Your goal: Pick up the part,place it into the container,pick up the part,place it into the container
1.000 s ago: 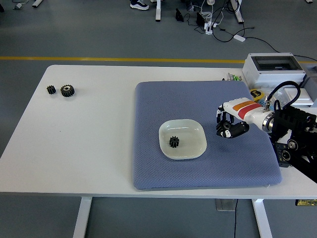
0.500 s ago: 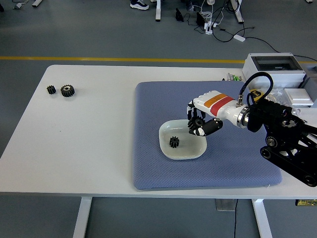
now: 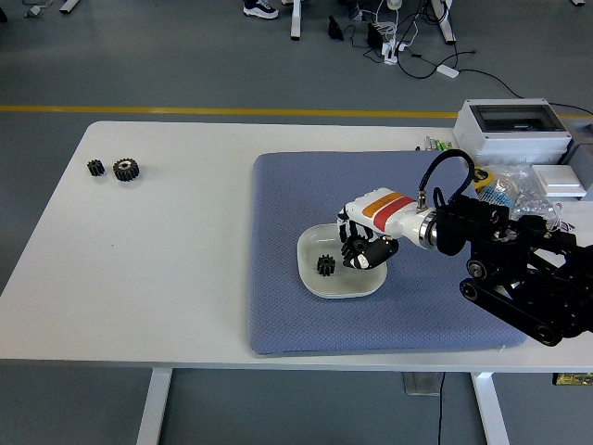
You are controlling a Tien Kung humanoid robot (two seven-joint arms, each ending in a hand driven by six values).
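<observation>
My right robot hand [image 3: 364, 250] has swung in over the shallow white square dish [image 3: 315, 278], fingers curled on a dark part I cannot see clearly; release comes next, beside the small black gear [image 3: 326, 266].

A small black toothed part [image 3: 325, 266] is seen lying inside the container [image 3: 313, 281], a shallow white dish with rounded corners, just to the left of the right hand [image 3: 363, 248], which is held over the dish's right half. A dark part is gripped in that hand. Two more black toothed parts are found well apart from the hand, far to its left near the worktop's far left corner: a smaller one [image 3: 95, 168] and, just beside it, a larger one [image 3: 126, 170].
</observation>
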